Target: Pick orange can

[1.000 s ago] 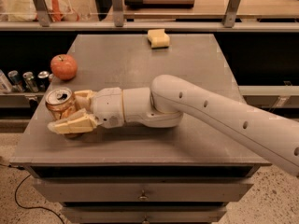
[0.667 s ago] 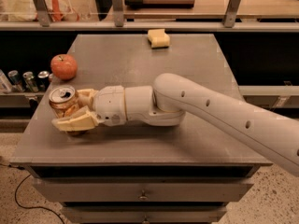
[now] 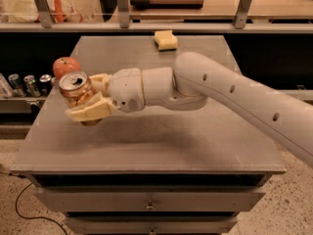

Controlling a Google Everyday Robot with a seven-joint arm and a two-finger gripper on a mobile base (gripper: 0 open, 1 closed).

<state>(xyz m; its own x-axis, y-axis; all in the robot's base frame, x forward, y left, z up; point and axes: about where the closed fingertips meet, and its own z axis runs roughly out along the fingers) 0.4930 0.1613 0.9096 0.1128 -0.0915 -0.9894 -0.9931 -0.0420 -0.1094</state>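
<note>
We are finding the orange can (image 3: 77,89) held in the gripper (image 3: 83,98) over the front-left part of the bench (image 3: 161,141). Its silver top is showing and its body is leaning slightly, and the jaws are clamping it from either side. It appears to be hanging just clear of the surface, though we cannot confirm the gap beneath it. We are judging slip to be the chief risk: the can is smooth and round and is sitting tilted in the jaws, so a sharp lift or swing could be rotating it out of the grasp. The apple (image 3: 65,65) is lying just behind the can, and any drift toward the back-left could be knocking it off the bench. The bench's left edge is near, and below it a row of small cans (image 3: 30,84) is standing on a lower ledge, so a dropped can could be falling among them. We are seeing open room straight upward and to the right over bare bench. The sponge (image 3: 166,39) at the far edge is lying well apart, and the arm (image 3: 234,92) is crossing from the right.
</note>
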